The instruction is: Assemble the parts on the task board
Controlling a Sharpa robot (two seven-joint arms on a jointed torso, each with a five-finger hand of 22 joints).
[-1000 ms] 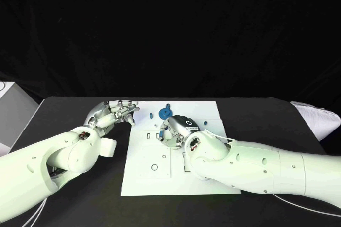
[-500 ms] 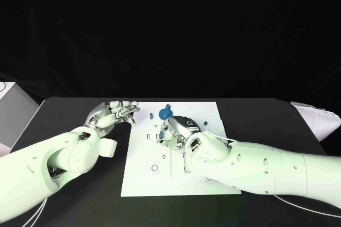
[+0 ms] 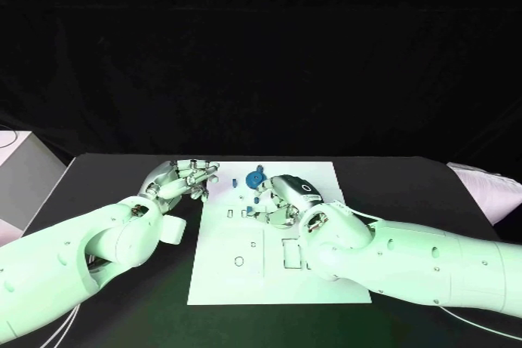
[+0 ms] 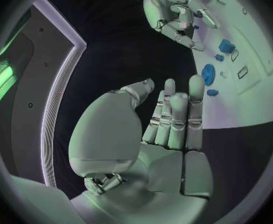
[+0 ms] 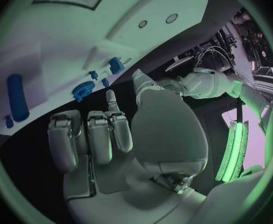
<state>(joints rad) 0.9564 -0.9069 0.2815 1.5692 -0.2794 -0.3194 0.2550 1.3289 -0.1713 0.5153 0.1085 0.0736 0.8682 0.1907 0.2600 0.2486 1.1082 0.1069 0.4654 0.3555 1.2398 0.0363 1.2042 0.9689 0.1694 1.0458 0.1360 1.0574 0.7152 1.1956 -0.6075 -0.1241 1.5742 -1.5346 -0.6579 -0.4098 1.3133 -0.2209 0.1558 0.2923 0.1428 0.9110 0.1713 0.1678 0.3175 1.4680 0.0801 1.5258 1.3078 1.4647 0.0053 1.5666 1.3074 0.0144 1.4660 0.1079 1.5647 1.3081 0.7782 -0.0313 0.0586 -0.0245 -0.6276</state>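
board: white task board [image 3: 245, 280] mid-frame in head view, on black table [image 3: 98, 174]. slots + holes toward lower half look unfilled, as far as visible.

parts: round blue gear-ish part [image 3: 255, 179] near top edge of board, centre of frame. small blue bits beside it, e.g. one at [image 3: 231, 180]. in right wrist view also a long blue cylinder [image 5: 15, 97] far left of circle, a blue block [image 5: 116, 65] and the gear [image 5: 83, 90] near centre.

left hand: left hand [image 3: 179, 180] at upper-left edge of board, fingers fairly straight + apart, grasping nothing. left wrist view confirms, palm bare [image 4: 168, 129].

right hand: right hand [image 3: 280, 201] just below gear, over top-middle of board. fingers curled in, right wrist view shows nothing in them [image 5: 96, 134]. so clenched-ish, no part held.

step (guess): right hand drawing back from blue block just set down at slot. task under way imo.

how to do well: uncurl fingers first, lift clear of blue block, avoid nudging it or small bits. keep left hand at board edge to stop sliding.
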